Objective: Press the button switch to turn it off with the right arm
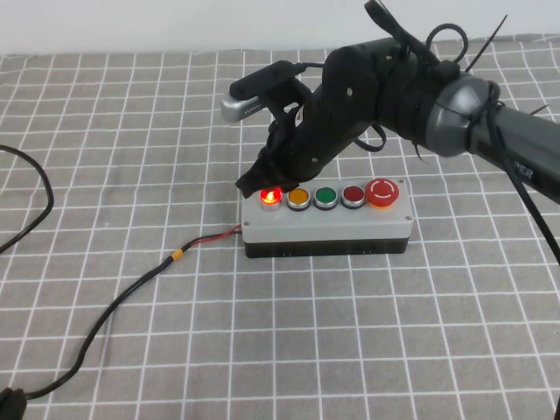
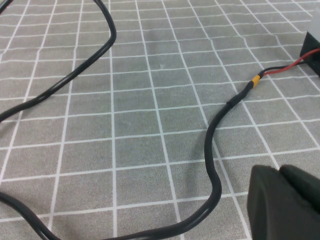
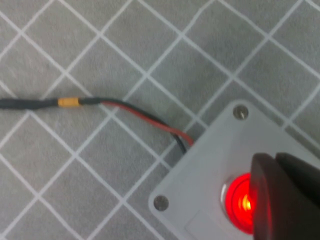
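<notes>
The button switch (image 1: 325, 223) is a grey box on a black base at the table's middle. Its caps run left to right: lit red lamp (image 1: 270, 196), yellow (image 1: 298, 198), green (image 1: 326, 197), dark red (image 1: 353, 196), large red mushroom (image 1: 382, 192). My right gripper (image 1: 254, 182) is shut, its tip right at the lit lamp. In the right wrist view the fingers (image 3: 285, 200) are together and partly cover the glowing lamp (image 3: 239, 202). My left gripper (image 2: 287, 205) is shut, low over the cloth beside the black cable (image 2: 215, 150); its tip just shows at the high view's bottom left corner.
The black cable (image 1: 131, 293) runs from the box's left end toward the near left, with a yellow band (image 1: 176, 255) and red wire. Another cable loop (image 1: 39, 197) lies at the left edge. A grey checked cloth (image 1: 350, 350) covers the table.
</notes>
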